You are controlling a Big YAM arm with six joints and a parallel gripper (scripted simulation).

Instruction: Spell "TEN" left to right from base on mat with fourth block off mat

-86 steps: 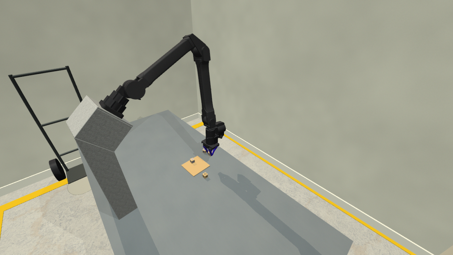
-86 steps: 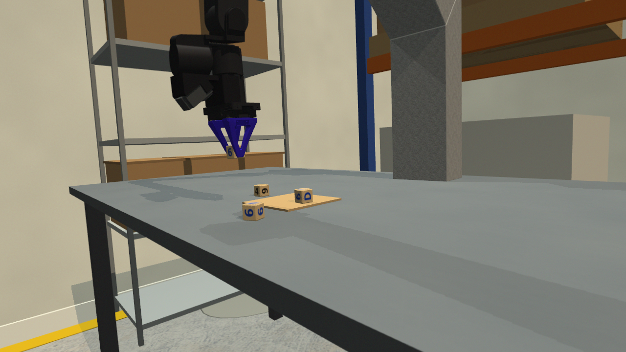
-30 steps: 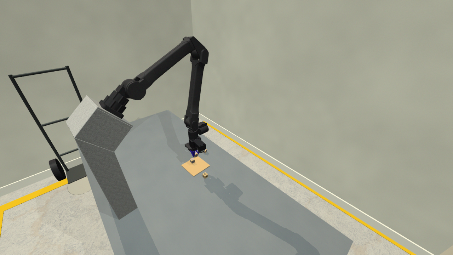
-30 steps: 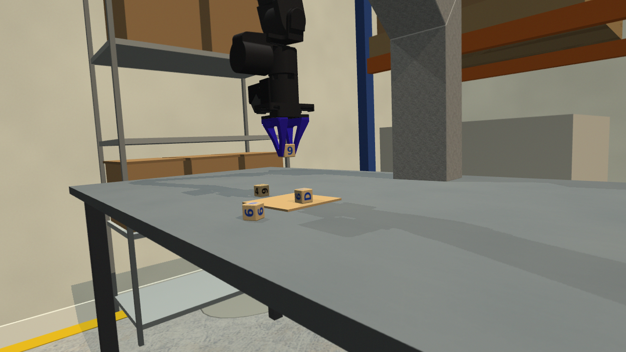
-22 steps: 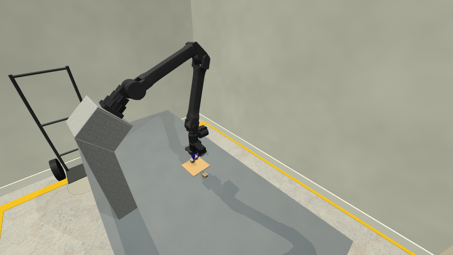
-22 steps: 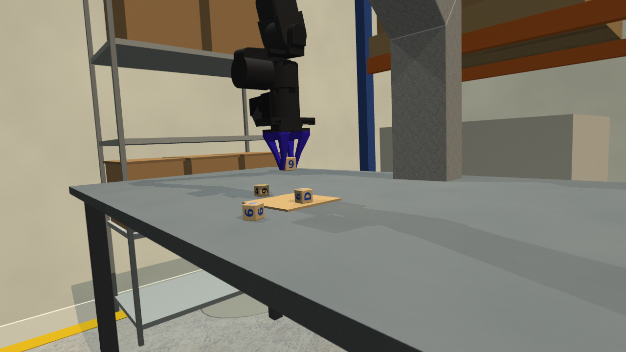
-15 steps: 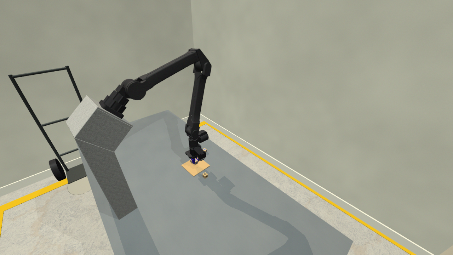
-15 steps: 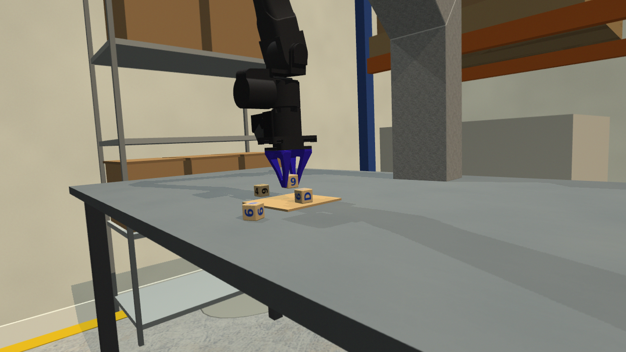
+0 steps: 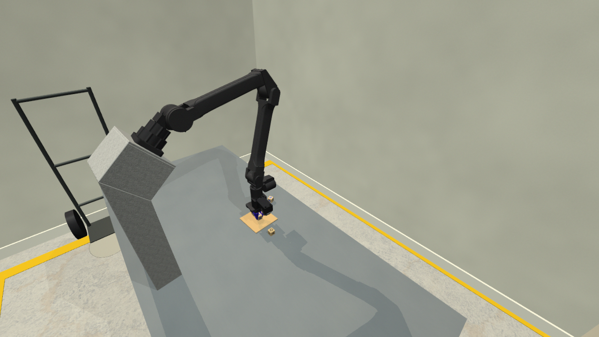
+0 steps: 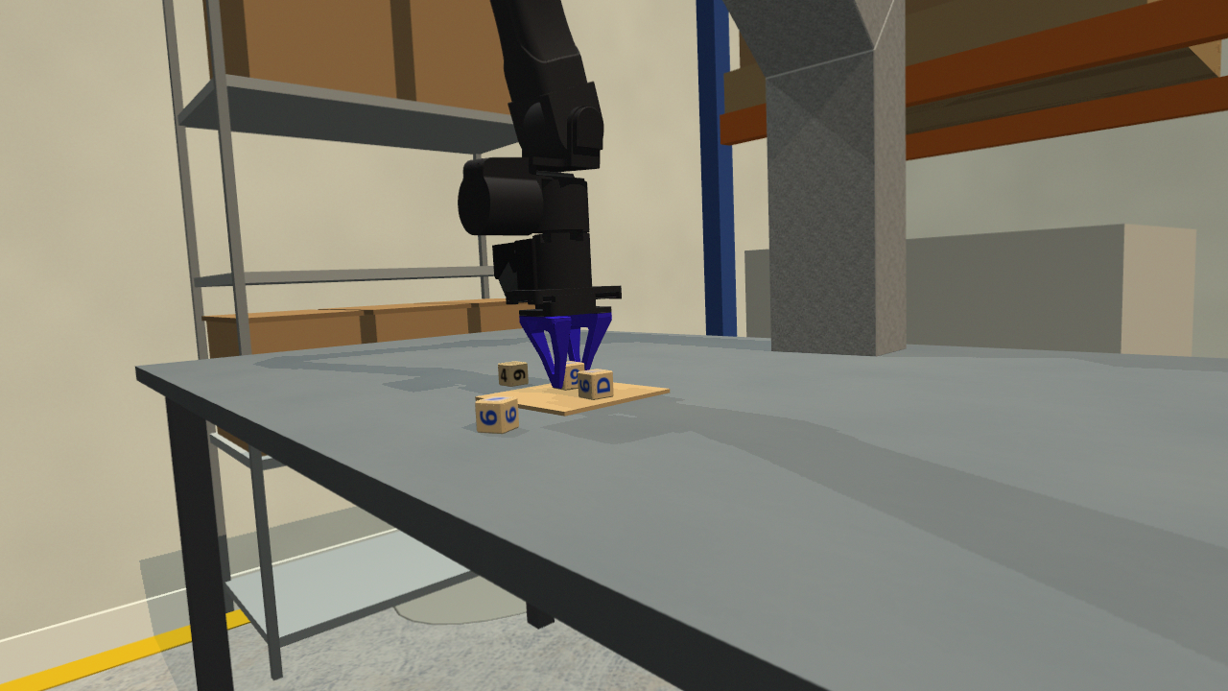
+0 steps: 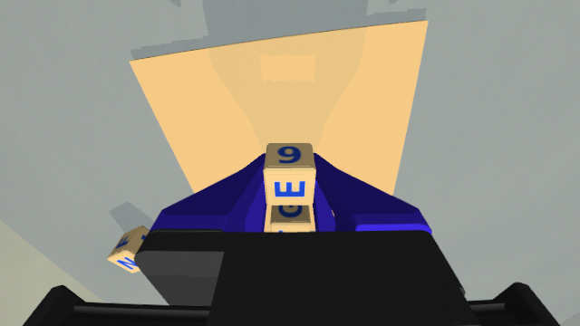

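"Blue fingers, and what are they doing?"

"The pincer (image 9: 259, 215) (image 10: 571, 382) (image 11: 289, 162) is closing on the E block (image 9: 259, 216) (image 10: 573, 375) (image 11: 290, 192), holding it by two opposite sides. Its fingers are standing only a block's width apart."

"Is the block resting yet?"

"It's sitting low over the mat (image 9: 256, 228) (image 10: 635, 393) (image 11: 181, 91) and seems to be touching it. I'm not seeing the contact clearly."

"Which relation is mattering most?"

"E's place beside the D-sided block (image 10: 595, 384) (image 11: 290, 226), already standing on the mat. I'm taking that one for T, though its top letter is mostly hiding. From the base, I'm judging it to be lying left of E, with E's letter facing upright."

"So E is becoming the middle?"

"Yes, I'd say the pincer is nearly ready for opening straight and lifting without dragging E askew or nudging its neighbour."

"And N?"

"The N block (image 9: 270, 198) (image 10: 497, 415) (image 11: 122, 258) is waiting on the surface (image 9: 217, 268) (image 10: 772, 515) (image 11: 498, 113), off the mat. It's needing the spot on E's other side."

"The last one?"

"The dark-lettered block (image 9: 271, 230) (image 10: 512, 373) is lying off the mat too, probably the spare, so it's staying there."

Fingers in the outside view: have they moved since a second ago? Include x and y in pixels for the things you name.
Yes, the fingers (image 9: 254, 215) (image 10: 558, 370) have come down, from above the table's (image 9: 217, 251) (image 10: 772, 515) (image 11: 68, 113) far edge to the mat (image 9: 256, 228) (image 10: 562, 404) (image 11: 181, 113).
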